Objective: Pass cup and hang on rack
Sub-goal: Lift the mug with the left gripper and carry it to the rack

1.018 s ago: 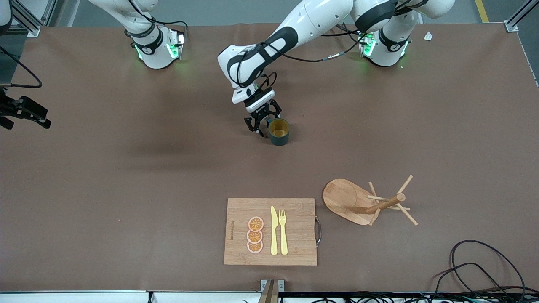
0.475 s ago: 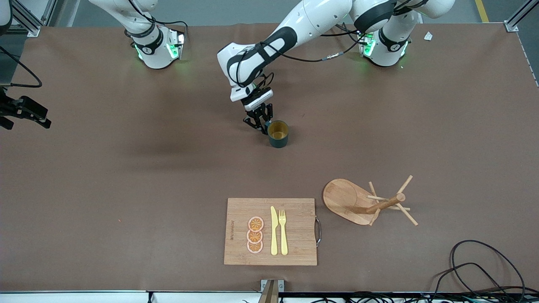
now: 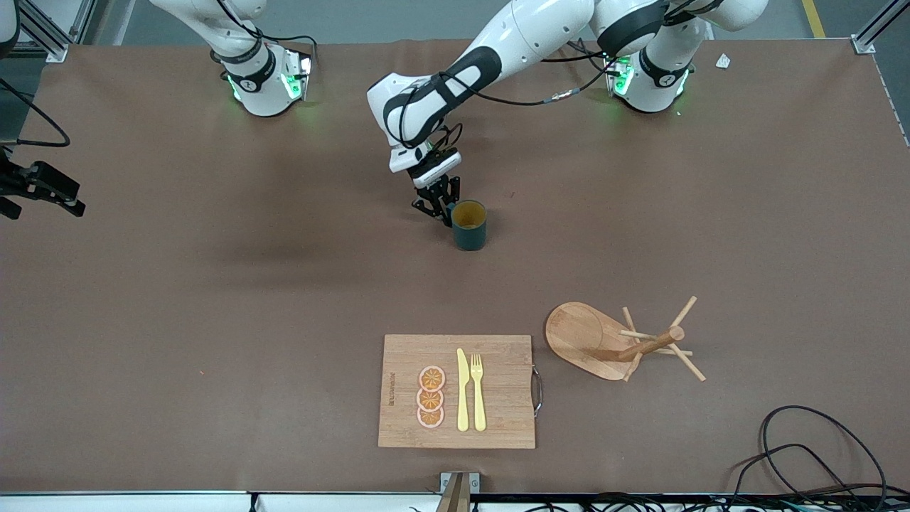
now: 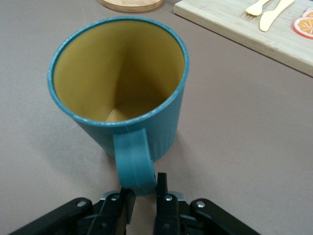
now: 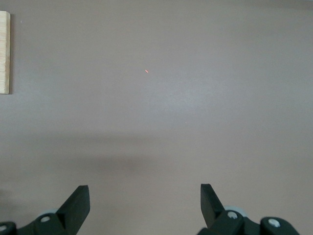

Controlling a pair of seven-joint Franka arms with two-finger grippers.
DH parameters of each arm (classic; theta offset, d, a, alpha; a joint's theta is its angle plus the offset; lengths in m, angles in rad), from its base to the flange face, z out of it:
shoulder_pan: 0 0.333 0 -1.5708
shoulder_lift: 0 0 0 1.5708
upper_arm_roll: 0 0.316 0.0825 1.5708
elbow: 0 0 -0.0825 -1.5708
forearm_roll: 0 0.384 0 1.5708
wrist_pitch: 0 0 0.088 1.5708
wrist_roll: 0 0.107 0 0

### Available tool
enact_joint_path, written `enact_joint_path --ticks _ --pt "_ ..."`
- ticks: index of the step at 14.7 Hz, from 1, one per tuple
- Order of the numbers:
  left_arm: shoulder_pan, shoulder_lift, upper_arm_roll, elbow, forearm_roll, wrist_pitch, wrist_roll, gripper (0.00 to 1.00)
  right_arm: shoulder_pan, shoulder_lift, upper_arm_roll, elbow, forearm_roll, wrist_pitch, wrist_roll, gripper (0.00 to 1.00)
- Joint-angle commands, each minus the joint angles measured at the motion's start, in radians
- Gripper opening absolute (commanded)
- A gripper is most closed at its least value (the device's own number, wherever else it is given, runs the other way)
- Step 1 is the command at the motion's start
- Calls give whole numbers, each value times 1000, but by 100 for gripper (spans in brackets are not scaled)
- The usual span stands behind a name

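The cup [image 3: 468,225], dark teal with a yellowish inside, stands upright mid-table. My left gripper [image 3: 442,208] is down beside it, on the side toward the right arm's end, and is shut on its loop handle [image 4: 134,159]. In the left wrist view the left gripper [image 4: 144,188] pinches that handle from both sides, with the cup [image 4: 120,93] just past it. The rack [image 3: 625,341], a light wooden mug tree, stands nearer the front camera, toward the left arm's end. My right gripper [image 3: 41,193] waits open over the right arm's end of the table, and the right wrist view shows nothing in the right gripper [image 5: 145,205].
A bamboo cutting board [image 3: 455,391] lies beside the rack near the front edge, carrying a yellow knife [image 3: 463,390], a fork [image 3: 478,391] and orange slices [image 3: 431,397]. Black cables [image 3: 817,455] coil at the front corner on the left arm's end.
The left gripper's fingers have closed on the cup's handle. The cup has hardly shifted, and the right arm has not moved.
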Motion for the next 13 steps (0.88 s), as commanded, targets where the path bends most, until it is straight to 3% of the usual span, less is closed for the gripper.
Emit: enact_joint_path --ticks 1,4,7,9,11,13 --pt "35 -22 -4 32 3 15 60 1 -23 1 11 10 18 -9 -27 100" --pt "107 -65 -51 75 -113 19 158 1 -30 1 11 10 18 -9 -29 100" --pt "287 -145 -186 80 -247 35 275 1 -30 3 11 10 18 -9 -29 100" --pt "477 -159 -357 80 -298 42 328 1 -30 1 11 10 18 -9 -27 100" --pt "718 -145 -590 73 -304 49 365 1 -30 1 11 10 18 -9 -27 100" --pt "869 -133 -724 70 -350 52 416 1 -30 1 11 10 18 -9 -27 100"
